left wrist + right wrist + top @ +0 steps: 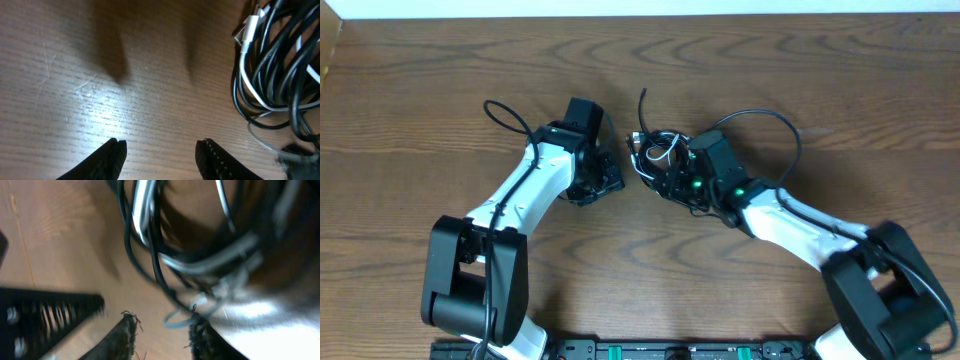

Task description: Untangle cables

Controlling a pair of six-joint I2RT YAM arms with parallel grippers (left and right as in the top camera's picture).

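Wood-grain bench (410, 100) fills the overhead view, bare to the left, the right and the far side; the cables (658, 150) lie knotted near the middle, hemmed in by the left end effector (605, 183) just beside them and the right end effector (662, 176) at their near edge; a thick arm wire (772, 122) arches behind the right wrist.

Left wrist view: scratched wood under a bright glare; the left end effector (160, 155) is part open over bare bench, gripping nothing; black cords and a white cord (247, 31) crowd the right edge.

Right wrist view: blurred; the right end effector (162, 336) has its fingers apart, a pale loop (176, 321) at the tips and the tangle just above; whether it touches the fingers I cannot tell.
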